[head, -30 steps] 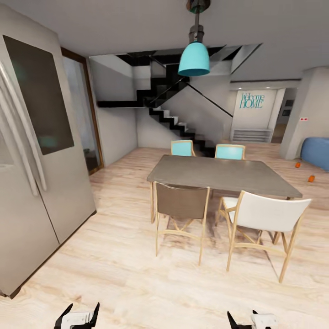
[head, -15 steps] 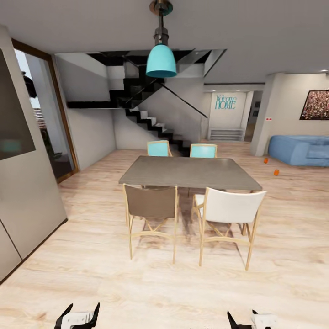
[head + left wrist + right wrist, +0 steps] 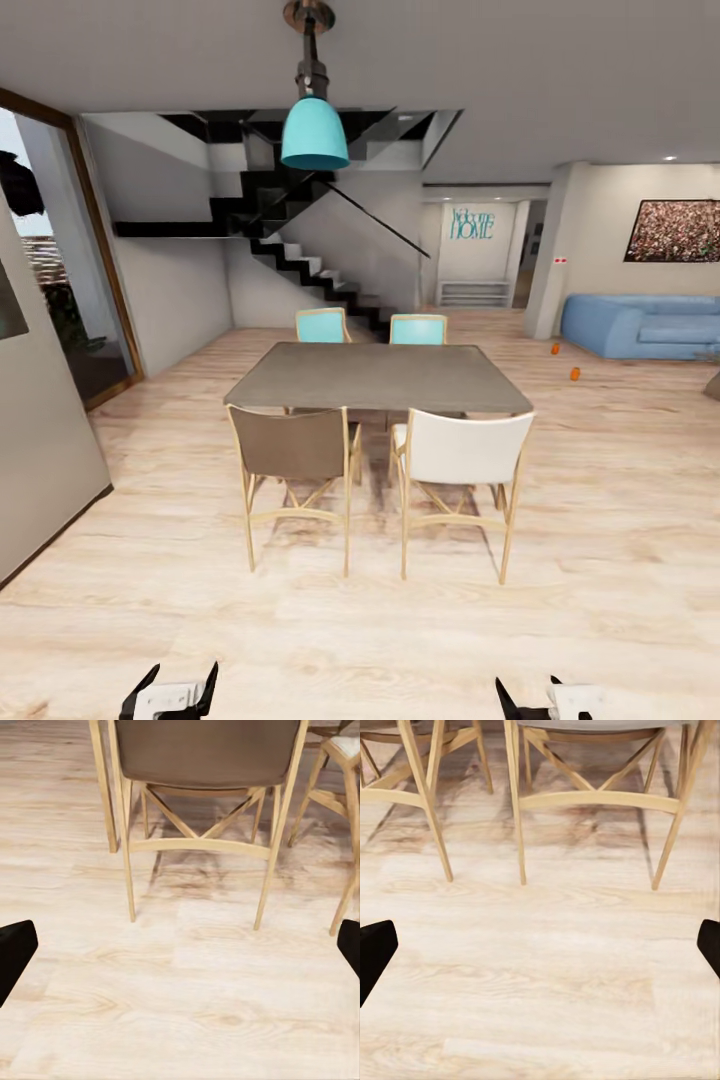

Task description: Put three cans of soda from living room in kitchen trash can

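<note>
Light wood floor (image 3: 600, 520), open-plan: grey dining surface (image 3: 375, 375) with four chairs centre; two orange soda cans (image 3: 575, 374) on the floor near the blue sofa (image 3: 640, 325), far right, apparently awaiting collection; left tool (image 3: 170, 690) and right tool (image 3: 545, 697) both spread apart, empty, carried low for travel.
</note>
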{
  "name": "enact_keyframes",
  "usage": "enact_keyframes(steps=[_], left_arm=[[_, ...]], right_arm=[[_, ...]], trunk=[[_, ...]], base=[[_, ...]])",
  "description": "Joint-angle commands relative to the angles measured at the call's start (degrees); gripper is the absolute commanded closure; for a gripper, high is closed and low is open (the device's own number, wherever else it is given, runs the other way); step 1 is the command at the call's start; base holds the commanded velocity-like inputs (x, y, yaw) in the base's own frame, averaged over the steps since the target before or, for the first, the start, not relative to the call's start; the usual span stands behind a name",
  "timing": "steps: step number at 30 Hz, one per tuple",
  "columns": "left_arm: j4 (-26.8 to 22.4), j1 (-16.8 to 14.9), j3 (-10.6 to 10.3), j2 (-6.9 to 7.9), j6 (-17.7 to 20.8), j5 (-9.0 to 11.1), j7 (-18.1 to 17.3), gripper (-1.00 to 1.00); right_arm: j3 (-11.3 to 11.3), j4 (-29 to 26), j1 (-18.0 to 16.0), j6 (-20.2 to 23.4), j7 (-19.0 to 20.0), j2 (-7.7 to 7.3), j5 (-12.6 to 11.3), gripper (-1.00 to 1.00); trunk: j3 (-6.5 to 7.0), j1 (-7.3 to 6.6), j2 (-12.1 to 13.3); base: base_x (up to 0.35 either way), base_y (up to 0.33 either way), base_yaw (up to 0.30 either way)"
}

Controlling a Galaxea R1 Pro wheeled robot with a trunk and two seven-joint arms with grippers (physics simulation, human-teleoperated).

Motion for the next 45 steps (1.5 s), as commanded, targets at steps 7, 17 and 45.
enact_keyframes(steps=[7,17,45], left_arm=[[0.00,0.00,0.35,0.01,-0.06,0.03,-0.03,-1.00],[0.00,0.00,0.08,0.02,-0.08,-0.03,-0.06,-1.00],[0.00,0.00,-0.09,0.00,-0.06,-0.05,-0.03,-1.00]], right_arm=[[-0.05,0.00,-0.01,0.00,-0.01,-0.11,-0.14,-1.00],[-0.06,0.00,-0.01,0.00,-0.01,-0.17,-0.18,-1.00],[-0.06,0.06,-0.01,0.00,-0.01,-0.11,-0.20,-1.00]], trunk=[[0.00,0.00,0.00],[0.00,0.00,0.00],[0.00,0.00,0.00]], base=[[0.000,-0.091,-0.232],[0.075,0.004,-0.245],[0.251,-0.093,-0.248]])
